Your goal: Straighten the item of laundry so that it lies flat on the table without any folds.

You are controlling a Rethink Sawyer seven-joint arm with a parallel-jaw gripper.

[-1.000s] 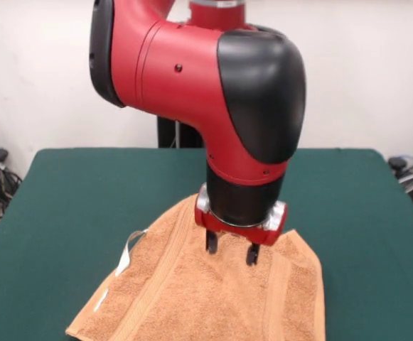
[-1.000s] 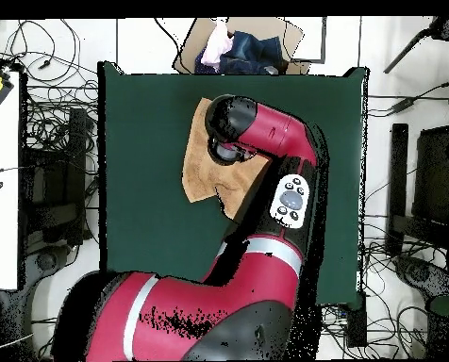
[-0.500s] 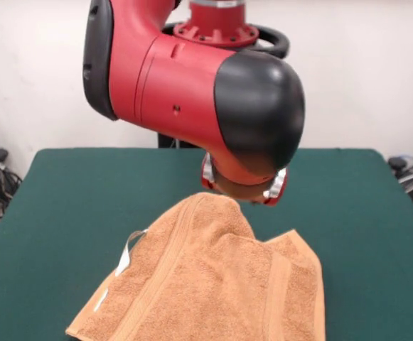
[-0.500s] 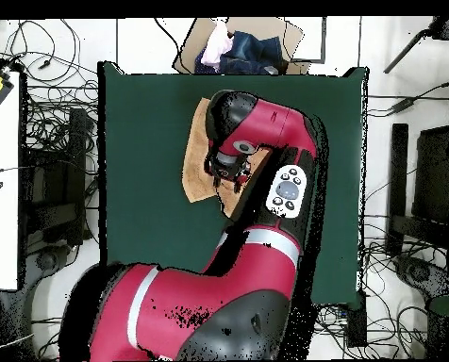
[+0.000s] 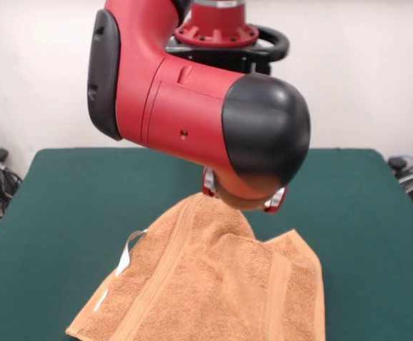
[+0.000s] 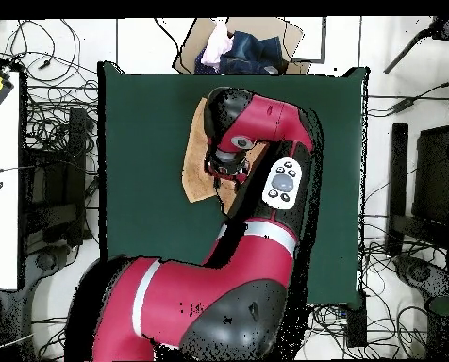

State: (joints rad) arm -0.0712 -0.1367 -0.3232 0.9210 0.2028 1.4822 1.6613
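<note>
We see the orange-tan towel (image 5: 213,284) lying rumpled on the green table (image 5: 64,199), its far edge raised in a peak under the gripper (image 5: 243,201). A white tag (image 5: 124,259) bears no legible writing. We cannot tell how the fingers stand.

Even, bright room light falls from above. The glossy red and black robot arm (image 5: 192,106) carries soft highlights. Only faint shadow lies under the orange-tan terry-cloth towel (image 5: 213,284), below the pincer.

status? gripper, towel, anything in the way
Gripper over towel's far edge, fingers hidden. Towel bunched, creased, not flat. Table around it bare.
</note>
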